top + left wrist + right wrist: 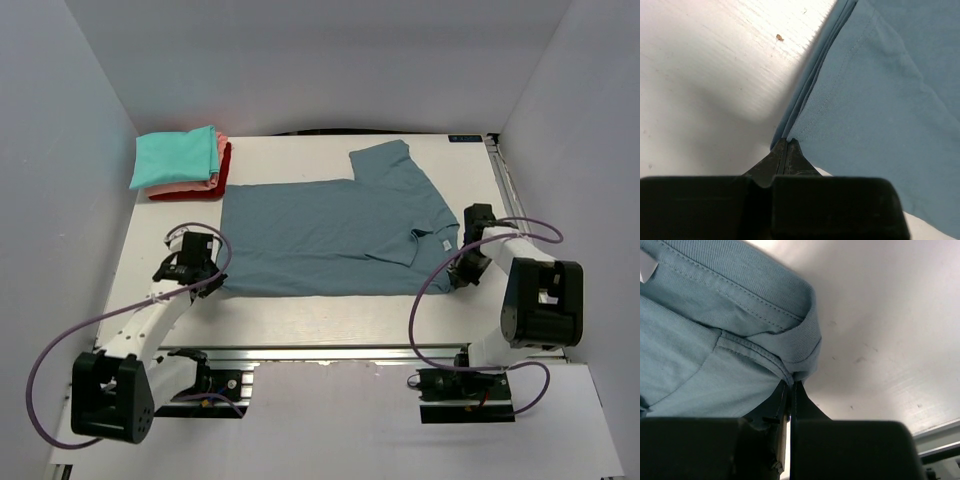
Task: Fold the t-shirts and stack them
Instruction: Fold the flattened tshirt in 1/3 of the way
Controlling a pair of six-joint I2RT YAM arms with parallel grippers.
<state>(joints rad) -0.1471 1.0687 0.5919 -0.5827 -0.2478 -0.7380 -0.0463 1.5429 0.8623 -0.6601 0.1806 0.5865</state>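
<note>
left gripper (787, 141) jaws pinch the blue t-shirt (330, 235) edge at lower left, right gripper (791, 385) jaws clamp its collar seam.

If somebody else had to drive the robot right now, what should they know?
Left hand: shut on the blue shirt, at its left edge.
Right hand: shut on the same shirt, at the collar.
Blue shirt: spread flat in the middle of the table, with its far sleeve sticking out.
Done: the teal shirt, pink shirt and red shirt are folded and stacked in the far left corner, teal on top.
Left to do: fold the blue shirt and put it on that stack.
</note>
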